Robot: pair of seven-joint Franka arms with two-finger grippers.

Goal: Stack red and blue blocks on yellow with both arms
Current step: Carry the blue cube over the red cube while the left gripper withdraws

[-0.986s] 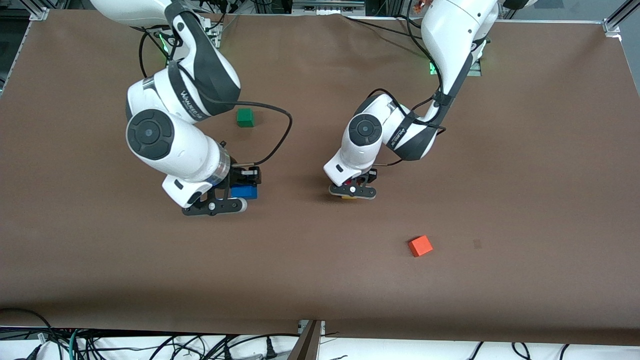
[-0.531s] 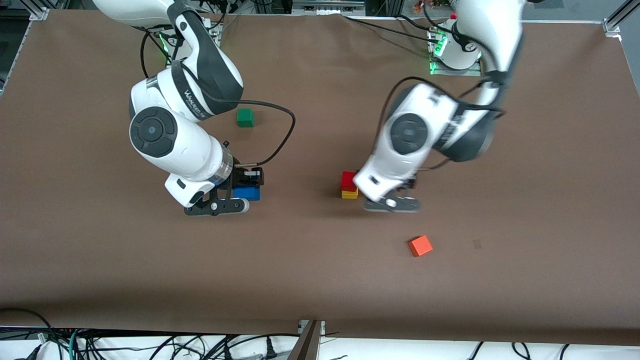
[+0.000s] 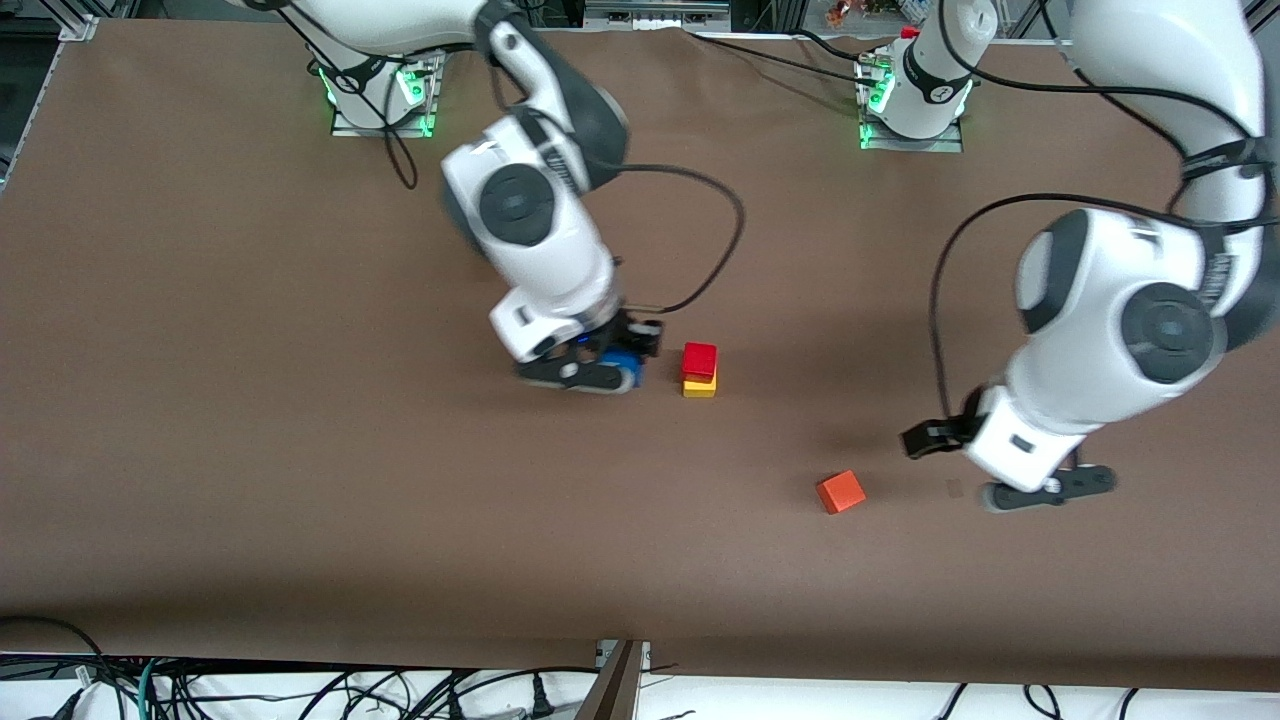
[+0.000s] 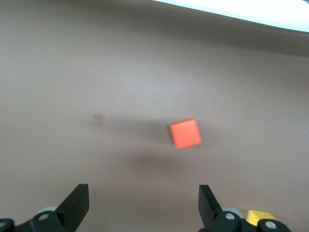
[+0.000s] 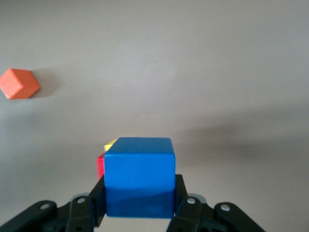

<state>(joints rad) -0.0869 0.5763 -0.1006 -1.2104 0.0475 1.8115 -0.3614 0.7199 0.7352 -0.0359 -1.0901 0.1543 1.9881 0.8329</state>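
No text, label, brand mark or number can be read anywhere — not on the white jointed right arm (image 3: 530, 240), not on the white jointed left arm (image 3: 1130, 330), and not on the plain faces of the bright blue cube (image 5: 139, 176) or the orange-red cube (image 3: 841, 491). The brown table covering (image 3: 300, 500) carries no sign either.

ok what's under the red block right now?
The red block sits on the yellow block, whose top is covered. The right gripper holds the blue block beside the stack; the left gripper is open, away.
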